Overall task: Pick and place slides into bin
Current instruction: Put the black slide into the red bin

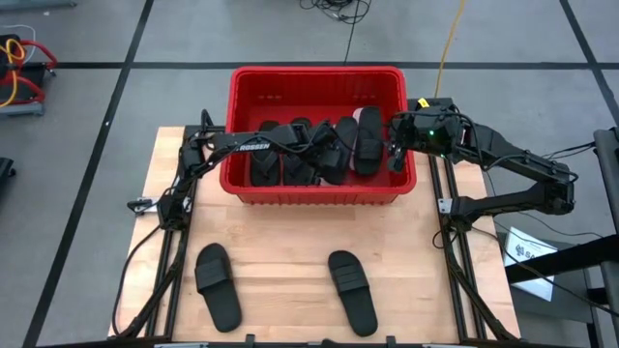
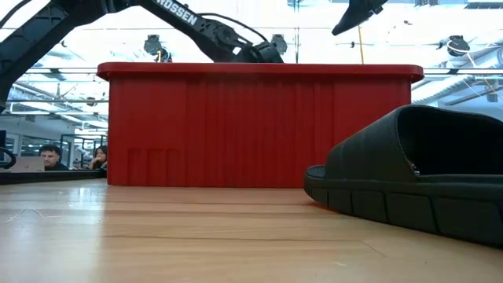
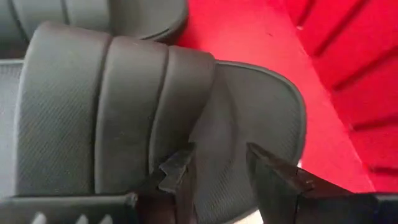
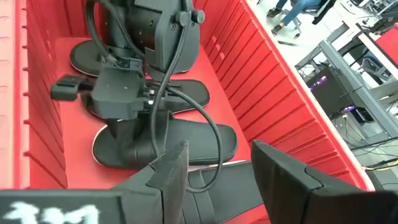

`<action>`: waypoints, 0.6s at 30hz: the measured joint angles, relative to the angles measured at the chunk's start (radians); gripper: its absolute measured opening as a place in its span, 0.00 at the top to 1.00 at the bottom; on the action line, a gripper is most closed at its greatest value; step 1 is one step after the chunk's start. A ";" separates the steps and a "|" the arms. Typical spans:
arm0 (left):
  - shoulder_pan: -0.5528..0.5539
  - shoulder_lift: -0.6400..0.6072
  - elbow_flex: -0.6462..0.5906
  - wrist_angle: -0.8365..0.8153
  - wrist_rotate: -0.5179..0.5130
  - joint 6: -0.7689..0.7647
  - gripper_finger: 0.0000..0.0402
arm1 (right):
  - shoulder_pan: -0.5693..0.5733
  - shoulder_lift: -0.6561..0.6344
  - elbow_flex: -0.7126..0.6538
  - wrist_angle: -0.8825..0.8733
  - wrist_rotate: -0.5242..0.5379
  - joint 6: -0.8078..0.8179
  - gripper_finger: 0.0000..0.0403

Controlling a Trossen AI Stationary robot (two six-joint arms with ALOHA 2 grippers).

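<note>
- Bin (image 1: 319, 188) — red, ribbed walls, at the table's far middle; several black slides (image 1: 290, 155) lie packed side by side on its floor, one pale sole edge showing at the far end of the row.
- Two more black slides on the bare table (image 1: 416, 251) near the front edge: left one (image 1: 218, 283) and right one (image 1: 352, 290), well apart from each other and from the bin. In the low view one slide (image 2: 416, 177) sits close to the camera in front of the bin wall.
- Left gripper (image 3: 217, 168) is down inside the bin, over a black slide (image 3: 112, 118) with a ribbed strap; fingers parted with a gap between them — nothing gripped, tips just at the strap's edge.
- Right gripper (image 4: 217, 165) is at the bin's right end, above the rim; fingers (image 4: 171, 171) apart, holding nothing. Its view looks along the bin floor at the left arm's wrist (image 4: 149, 37) and the slides beneath it.
- Beyond the table, people (image 2: 51, 157) sit at desks in the room.
</note>
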 joint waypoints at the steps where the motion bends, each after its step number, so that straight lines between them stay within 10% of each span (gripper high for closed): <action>1: 0.001 0.000 -0.008 0.022 -0.002 -0.019 0.63 | 0.000 0.000 0.000 0.003 0.000 0.000 0.59; 18: 0.050 0.001 -0.032 0.174 -0.150 -0.155 0.63 | 0.000 0.000 0.000 0.006 0.000 0.000 0.59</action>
